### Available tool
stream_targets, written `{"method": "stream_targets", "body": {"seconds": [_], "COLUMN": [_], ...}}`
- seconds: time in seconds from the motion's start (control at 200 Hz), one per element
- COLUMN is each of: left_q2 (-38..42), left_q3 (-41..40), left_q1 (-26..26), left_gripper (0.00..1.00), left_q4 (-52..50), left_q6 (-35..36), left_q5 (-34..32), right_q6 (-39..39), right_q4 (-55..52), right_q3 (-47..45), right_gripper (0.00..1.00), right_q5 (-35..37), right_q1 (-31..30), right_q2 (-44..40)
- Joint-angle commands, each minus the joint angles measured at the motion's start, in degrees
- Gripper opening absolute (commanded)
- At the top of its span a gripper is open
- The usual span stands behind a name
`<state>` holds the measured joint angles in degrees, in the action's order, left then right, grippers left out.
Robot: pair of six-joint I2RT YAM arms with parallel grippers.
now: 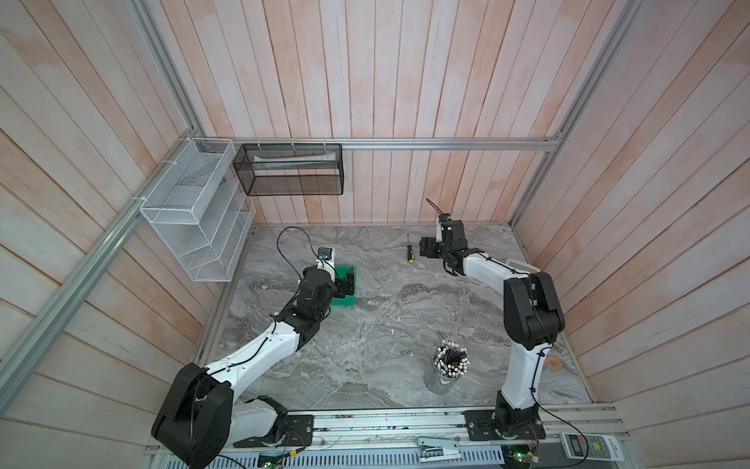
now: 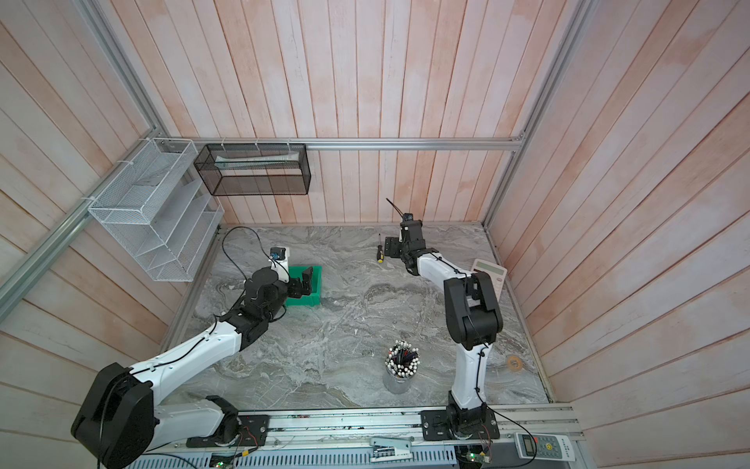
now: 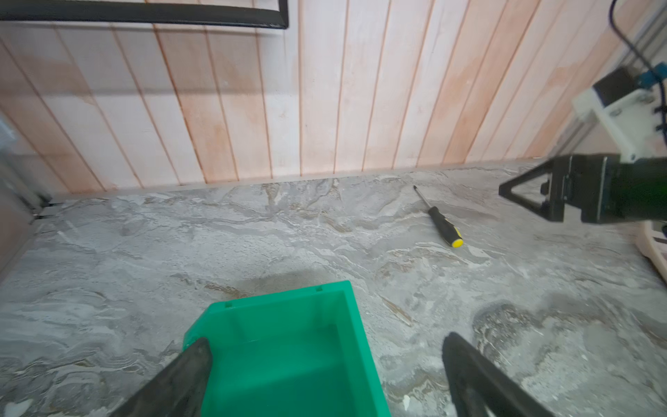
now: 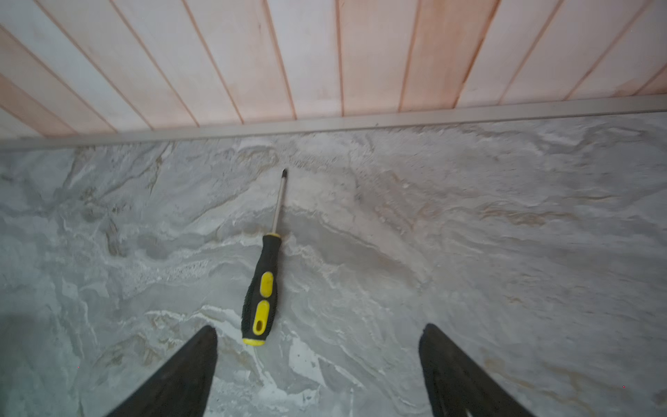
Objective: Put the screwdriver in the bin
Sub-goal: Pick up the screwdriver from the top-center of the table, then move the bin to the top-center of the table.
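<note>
Near the back wall, your screwdriver point(image 4: 262, 289) lies flat on the counter point(image 1: 385, 325), shaft toward the wall and yellow-tipped handle toward you. Your right pincer point(image 4: 319, 361) hovers just short of the handle's end with its jaws wide and nothing between them; in the right wrist view the handle sits nearer one finger point(image 4: 187, 368) than the other, so it is off-centre. The bin point(image 3: 288, 346) stands well apart on the left side of the counter, empty as far as the views show, with your left pincer point(image 3: 325, 364) spread wide over it and holding nothing.

You look to be at the reach, before any grasp. Next, centre the right pincer across the handle, lower until the fingers straddle it, and close. A slim handle lying flat may roll or skid if one finger touches first.
</note>
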<state>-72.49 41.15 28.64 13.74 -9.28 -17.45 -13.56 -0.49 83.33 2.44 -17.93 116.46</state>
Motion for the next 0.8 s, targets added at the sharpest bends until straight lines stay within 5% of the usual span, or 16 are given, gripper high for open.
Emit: {"method": "stream_targets", "body": {"seconds": [0.0, 0.195, 0.575, 0.71, 0.795], "left_q2": [2.2, 3.8, -3.5, -8.1, -11.5], "left_q3": [-0.5, -0.7, 3.7, 7.7, 10.6], "left_q1": [-0.7, -4.3, -4.2, -4.2, -4.2], "left_gripper": [1.00, 1.00, 1.00, 1.00, 1.00], "left_q4": [-2.3, -5.6, -11.2, -14.5, -16.7], "left_q6": [-9.9, -12.9, -13.7, -12.8, -11.6], "left_q5": [-11.7, 0.8, 9.8, 12.7, 14.4], "right_q6": [-0.3, -2.3, -1.7, -0.3, -0.3], "right_q4": [-5.7, -7.9, -11.1, -11.4, -11.9], "right_q3": [5.4, 12.4, 18.2, 18.0, 17.6], "right_gripper": [0.83, 0.75, 0.60, 0.42, 0.21], "right_q5": [-2.3, -2.9, -2.5, 0.6, 1.1], "right_q1": [-1.3, -1.8, -3.1, -4.1, -4.3], "right_q2": [4.1, 11.5, 19.0, 19.3, 18.5]}}
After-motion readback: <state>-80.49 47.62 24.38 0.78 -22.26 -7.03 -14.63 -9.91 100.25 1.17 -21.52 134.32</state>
